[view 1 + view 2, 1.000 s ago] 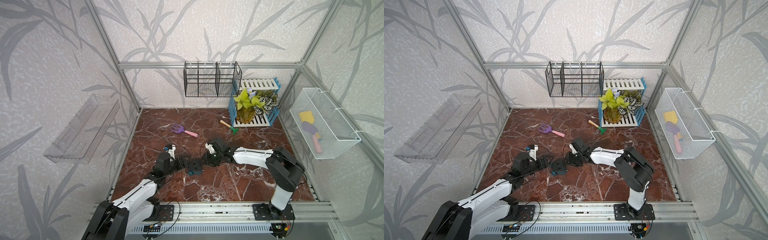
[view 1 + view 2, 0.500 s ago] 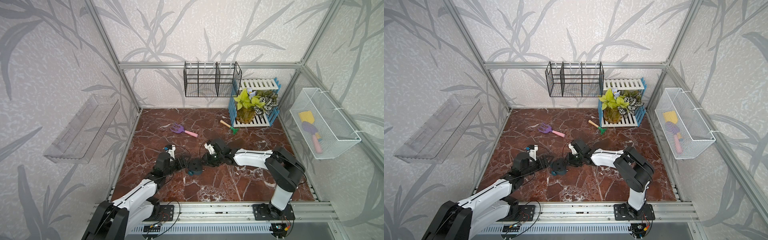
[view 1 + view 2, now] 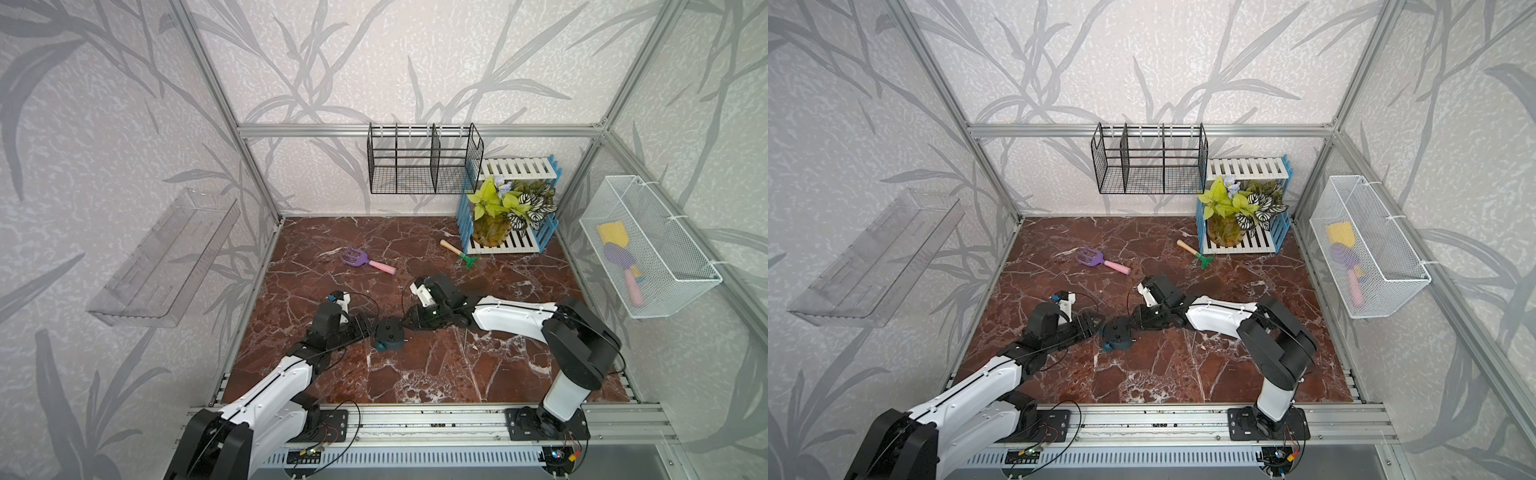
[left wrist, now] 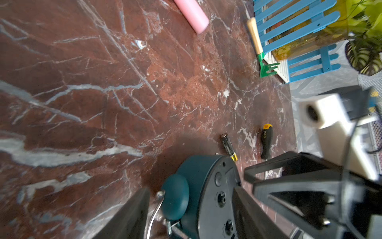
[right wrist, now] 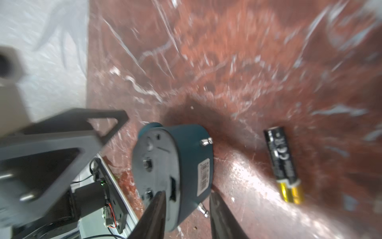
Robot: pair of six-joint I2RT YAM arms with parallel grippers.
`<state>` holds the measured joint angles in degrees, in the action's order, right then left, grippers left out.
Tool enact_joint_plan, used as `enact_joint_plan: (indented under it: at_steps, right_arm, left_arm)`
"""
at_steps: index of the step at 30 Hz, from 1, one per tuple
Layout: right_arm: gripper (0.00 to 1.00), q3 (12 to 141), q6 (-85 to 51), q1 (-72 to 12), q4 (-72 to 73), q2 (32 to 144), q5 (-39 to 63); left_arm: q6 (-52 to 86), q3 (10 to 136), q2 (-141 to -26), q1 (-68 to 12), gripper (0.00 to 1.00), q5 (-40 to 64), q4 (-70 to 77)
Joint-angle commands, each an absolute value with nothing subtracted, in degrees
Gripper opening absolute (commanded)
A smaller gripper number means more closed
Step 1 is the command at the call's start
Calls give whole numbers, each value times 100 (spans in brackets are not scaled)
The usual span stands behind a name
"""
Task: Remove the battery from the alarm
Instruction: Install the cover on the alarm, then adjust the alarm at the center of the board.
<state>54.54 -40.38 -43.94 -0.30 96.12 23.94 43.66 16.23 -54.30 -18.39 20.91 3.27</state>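
The left gripper (image 3: 373,328) stands open astride the alarm (image 3: 390,333), dark teal with its black back showing, around the middle of the marble top (image 3: 436,374), while the right gripper (image 3: 409,323) brackets its rim (clamped or not, I cannot tell). Only the wrist views show the battery (image 5: 282,163), black with a gold end, lying on the marble just beside the alarm. On the right wall a white mesh basket (image 3: 681,286) holds yellow, purple and pink toys (image 3: 613,232).
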Motion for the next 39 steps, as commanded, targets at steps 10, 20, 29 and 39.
enact_joint_plan:
  at_steps: [10, 20, 29, 39]
  right_arm:
    - [38, 5099, -3660, -3930, 719, 8893, 2489]
    - [38, 4898, -3590, -3632, 657, 8644, 2759]
    - [38, 4826, -3560, -3527, 650, 8599, 2933]
    - [38, 5686, -3327, -3697, -174, 9523, 3215]
  left_arm:
    - [4634, 1612, -5371, -1718, 31, 1926, -501]
    - [4749, 1569, -6021, -1771, 28, 2414, -62]
    - [4789, 1630, -6393, -1950, 10, 2523, -85]
    - [4834, 2454, -5224, -1945, 0, 2391, -1481]
